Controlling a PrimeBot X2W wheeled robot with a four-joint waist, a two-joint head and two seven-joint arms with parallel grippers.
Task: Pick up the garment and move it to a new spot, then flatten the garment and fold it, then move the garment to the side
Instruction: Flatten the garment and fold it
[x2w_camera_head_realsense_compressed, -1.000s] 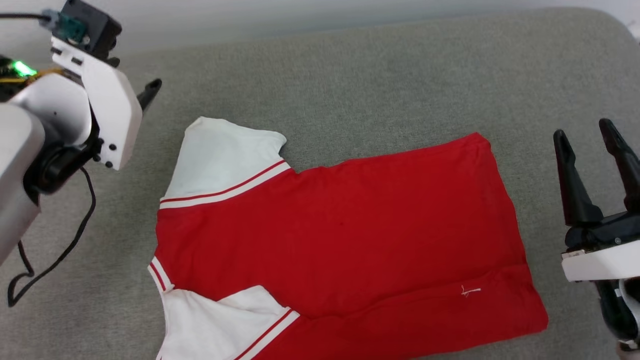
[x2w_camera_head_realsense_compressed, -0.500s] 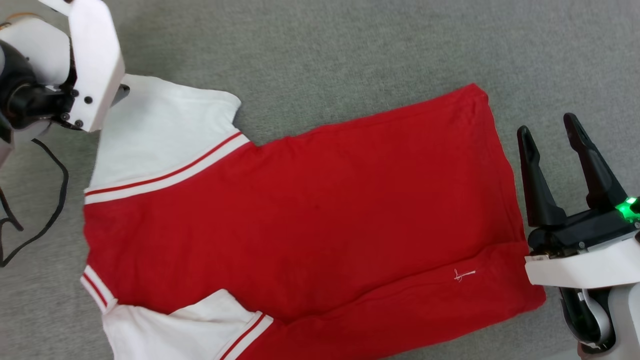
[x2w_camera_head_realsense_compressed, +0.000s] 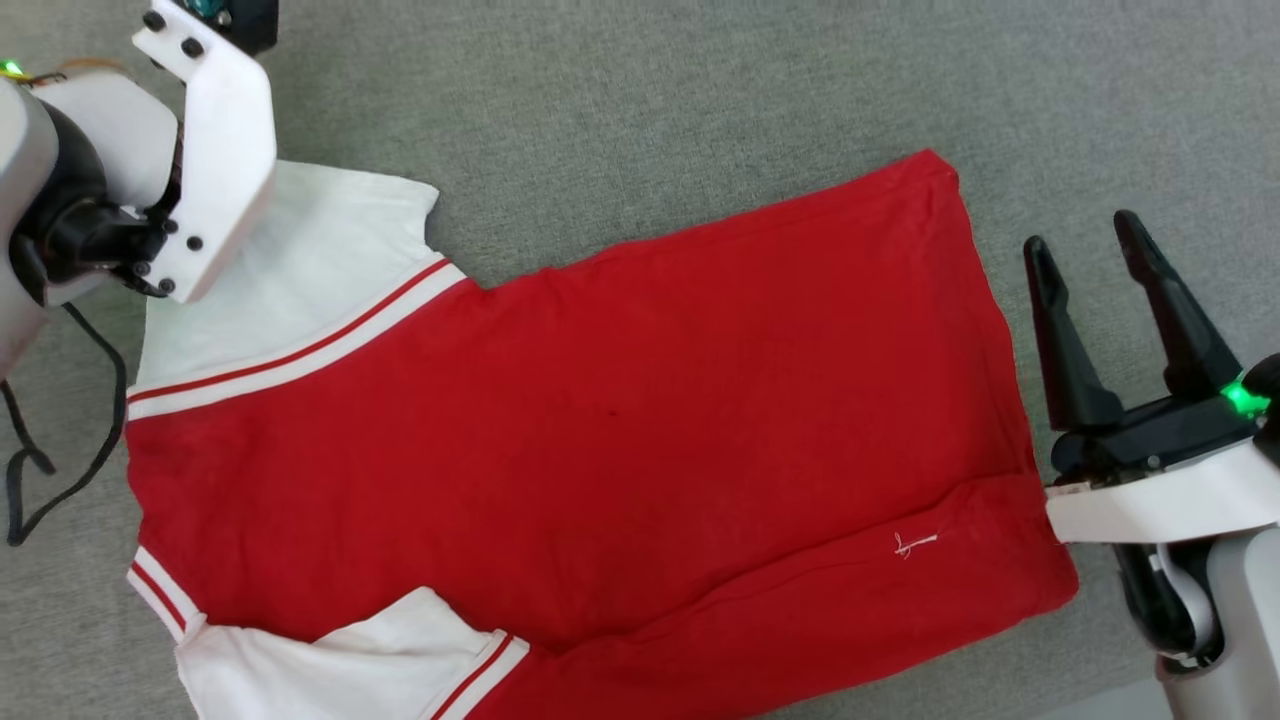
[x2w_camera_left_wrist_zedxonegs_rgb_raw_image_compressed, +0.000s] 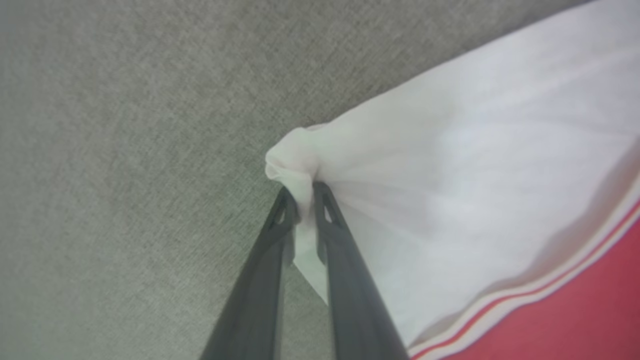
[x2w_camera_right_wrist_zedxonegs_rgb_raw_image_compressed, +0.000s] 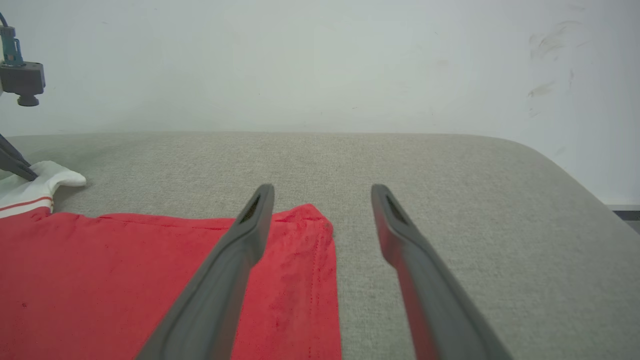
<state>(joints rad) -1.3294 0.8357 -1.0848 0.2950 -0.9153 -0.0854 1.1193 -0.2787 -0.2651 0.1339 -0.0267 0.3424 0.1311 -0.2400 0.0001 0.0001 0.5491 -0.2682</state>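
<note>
Light's bright, soft and even on my cams, shadows faint. My left wrist view is mushy, with the garment (x2w_camera_left_wrist_zedxonegs_rgb_raw_image_compressed: 450, 165) blurred; head view's crisp.

Right hand (x2w_camera_head_realsense_compressed: 1080, 232): black fingers (x2w_camera_head_realsense_compressed: 1062, 350); white casing (x2w_camera_head_realsense_compressed: 1150, 505).

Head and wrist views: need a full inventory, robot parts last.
garment: 1, red with white sleeves and red-white striped trim, spread across the middle of the grey surface
small mark: 1, white, on the garment's red part near its right end
grey surface: 1, grey woven fabric, under the garment
wall: 1, pale, behind the surface in the right wrist view
cable: 1, black, looping beside the left arm at the head view's left edge
left claw: 1, dark fingers, shut on the bunched corner of the garment's far white sleeve
right claw: 1, dark fingers, open, beside the garment's right edge, holding nothing
</note>
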